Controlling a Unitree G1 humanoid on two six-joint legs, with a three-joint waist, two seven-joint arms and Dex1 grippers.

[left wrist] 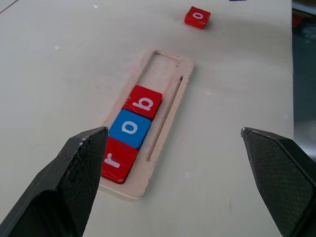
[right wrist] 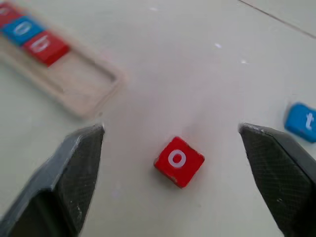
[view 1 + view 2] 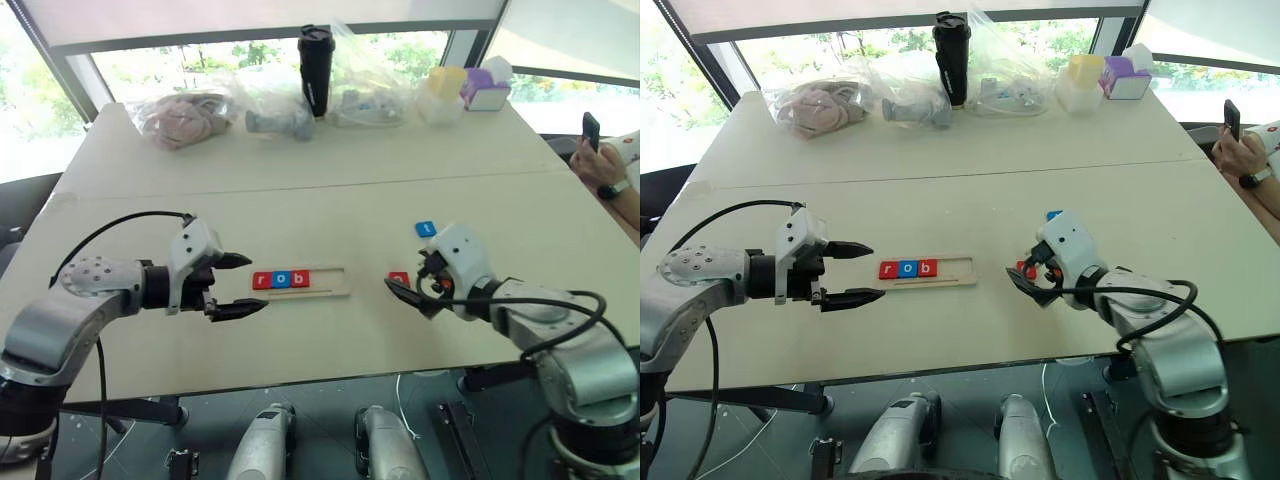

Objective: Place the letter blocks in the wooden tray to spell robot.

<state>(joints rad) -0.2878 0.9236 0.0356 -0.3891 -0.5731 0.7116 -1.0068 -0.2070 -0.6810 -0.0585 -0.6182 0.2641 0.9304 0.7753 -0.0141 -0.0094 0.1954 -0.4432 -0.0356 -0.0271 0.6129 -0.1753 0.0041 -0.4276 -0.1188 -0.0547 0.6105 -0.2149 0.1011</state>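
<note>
Three letter blocks, r, o, b (image 1: 130,128), already sit in the wooden tray (image 1: 166,74) just ahead of the left gripper (image 3: 240,285), whose jaws are spread. Right gripper (image 2: 170,131), also spread and empty, frames the red o block (image 2: 178,161) for pickup; blue t block (image 2: 302,122) lies beside it.

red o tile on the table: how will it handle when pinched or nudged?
The red o tile looks rigid and probably light. Flat and square, it should slide on the smooth table rather than roll. Its glossy face may be slippery.
</note>
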